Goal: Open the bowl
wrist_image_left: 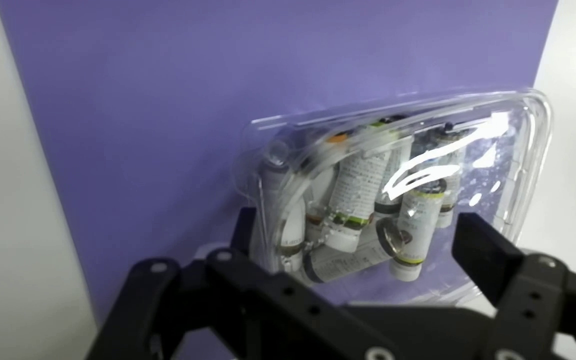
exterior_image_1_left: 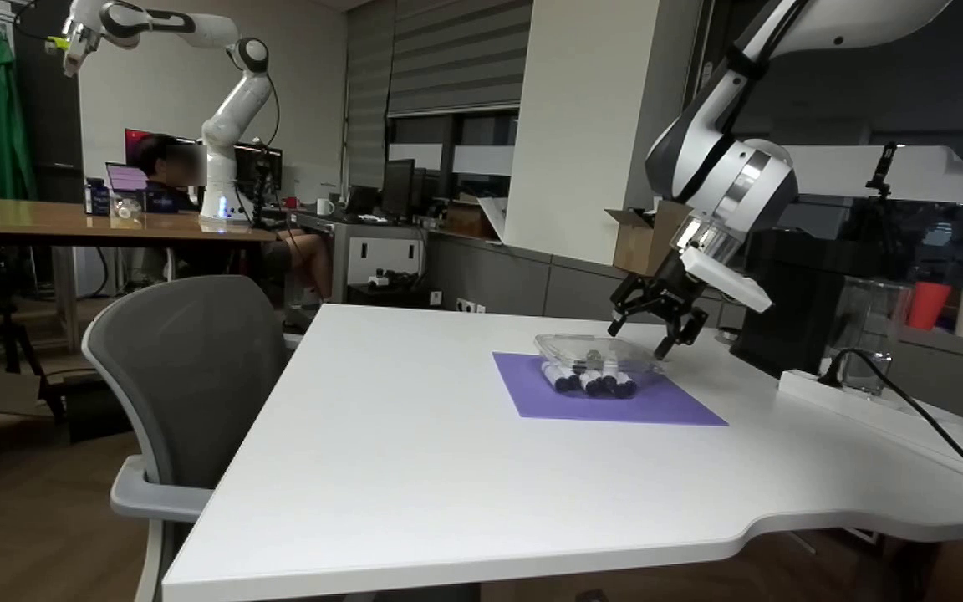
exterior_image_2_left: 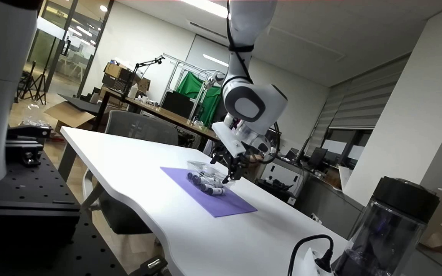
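Bowl point(wrist_image_left: 493, 172) here = clear plastic tub, sitting on the purple mat point(wrist_image_left: 133, 100), toward the mat's 12 o'clock edge in both exterior views. White tubes point(wrist_image_left: 360, 185) jumbled inside. Lid point(wrist_image_left: 420, 172) looks to be on, going by the glare over the tubes; can't tell if it's latched.

Gripper point(wrist_image_left: 355, 225): jaws spread wide, nothing held. Wrist view, bowl as the dial: one fingertip point(wrist_image_left: 244, 230) near 8:30, just beside the wall; the opposite fingertip point(wrist_image_left: 485, 255) near 4. Contact: can't tell.

Handling, my read: shell should be light, thin, springy. A hard squeeze would probably bow the walls, maybe crack a corner. Slick plastic, so the tips could skate off. Tubes add some ballast but will likely roll and shift the weight if it tips (mat might slide along too).

Where to grab: lip of the lid, not the body. I'd go for the rim point(wrist_image_left: 530, 167) around 3 to 4 o'clock, near that fingertip; small pinch, gentle force, peel up. Clamping across the full width would likely flex the tub without freeing the lid. Hinge side, if any: can't tell, so test with a small lift.
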Action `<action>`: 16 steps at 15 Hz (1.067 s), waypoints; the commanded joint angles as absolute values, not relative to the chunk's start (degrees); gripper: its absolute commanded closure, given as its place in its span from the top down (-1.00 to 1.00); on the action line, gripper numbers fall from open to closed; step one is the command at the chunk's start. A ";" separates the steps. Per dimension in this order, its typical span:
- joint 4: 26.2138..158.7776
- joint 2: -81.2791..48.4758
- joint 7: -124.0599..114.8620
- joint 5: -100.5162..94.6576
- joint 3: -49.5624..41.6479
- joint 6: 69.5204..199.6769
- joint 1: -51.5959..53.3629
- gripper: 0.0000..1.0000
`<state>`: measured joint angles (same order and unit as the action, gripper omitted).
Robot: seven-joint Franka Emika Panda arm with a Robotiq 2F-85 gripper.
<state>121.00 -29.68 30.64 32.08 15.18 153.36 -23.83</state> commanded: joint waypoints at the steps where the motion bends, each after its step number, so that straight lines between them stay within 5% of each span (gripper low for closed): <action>1: 119.64 -29.15 30.25 34.62 14.94 150.71 -23.76 1.00; 16: 115.77 -27.42 25.12 48.75 5.85 143.83 -15.32 1.00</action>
